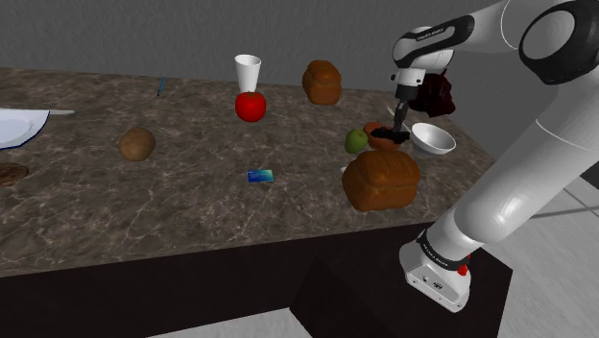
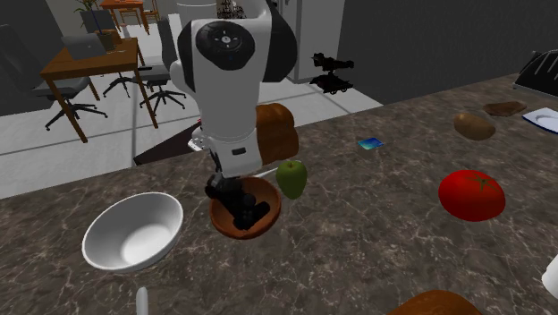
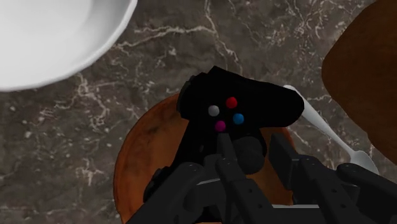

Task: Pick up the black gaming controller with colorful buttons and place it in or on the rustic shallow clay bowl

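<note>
the end effector [image 1: 393,127], clamped on the controller [image 3: 242,105] over the bowl [image 1: 373,140] right of the shoulder view's centre, should ease down, then open.

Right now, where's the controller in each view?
Shoulder view: controller right of centre, over the brown bowl, beside the white bowl.
Second exterior view: controller left of centre, over the brown bowl; white bowl to that view's left.
Wrist view: controller clasped between the fingers, over the brown bowl; white bowl beyond.
Shared landmark: the white bowl.
</note>
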You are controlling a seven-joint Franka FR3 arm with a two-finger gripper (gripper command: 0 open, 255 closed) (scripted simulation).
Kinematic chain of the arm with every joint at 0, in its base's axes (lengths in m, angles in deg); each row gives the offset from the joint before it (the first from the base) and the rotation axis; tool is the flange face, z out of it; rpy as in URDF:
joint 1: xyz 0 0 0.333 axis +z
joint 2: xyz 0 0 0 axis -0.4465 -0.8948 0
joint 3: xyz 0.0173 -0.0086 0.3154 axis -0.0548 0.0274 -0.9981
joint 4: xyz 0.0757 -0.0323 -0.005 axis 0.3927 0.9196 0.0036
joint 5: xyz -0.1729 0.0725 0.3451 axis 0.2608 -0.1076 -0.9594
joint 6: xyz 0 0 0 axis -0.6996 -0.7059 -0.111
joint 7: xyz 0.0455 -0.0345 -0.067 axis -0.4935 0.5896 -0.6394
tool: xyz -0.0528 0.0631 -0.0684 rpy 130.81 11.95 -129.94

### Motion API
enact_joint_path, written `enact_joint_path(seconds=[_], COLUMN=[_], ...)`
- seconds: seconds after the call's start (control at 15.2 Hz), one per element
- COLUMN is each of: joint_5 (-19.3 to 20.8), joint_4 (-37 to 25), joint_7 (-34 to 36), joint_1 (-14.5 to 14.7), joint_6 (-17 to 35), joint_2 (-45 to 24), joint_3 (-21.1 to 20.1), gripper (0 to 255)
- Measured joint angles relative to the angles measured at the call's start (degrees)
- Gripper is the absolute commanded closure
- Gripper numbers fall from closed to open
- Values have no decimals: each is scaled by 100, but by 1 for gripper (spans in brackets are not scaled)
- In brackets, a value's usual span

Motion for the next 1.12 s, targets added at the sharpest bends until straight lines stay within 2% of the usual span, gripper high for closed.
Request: enact_joint_path(seconds=[0.13,0.2,0.59,0.92,1.12], joint_5=[-13,-15,-33,-25,-14], joint_4=[-22,-21,-19,-632,-700], joint_7=[2,4,6,6,12], joint_1=[4,6,14,16,18], joint_6=[-24,-26,255,-364,-454], joint_2=[-21,-21,-70,-49,-28], joint_3=[-4,-6,-15,-16,-16], gripper=[255,0,0,0,0])
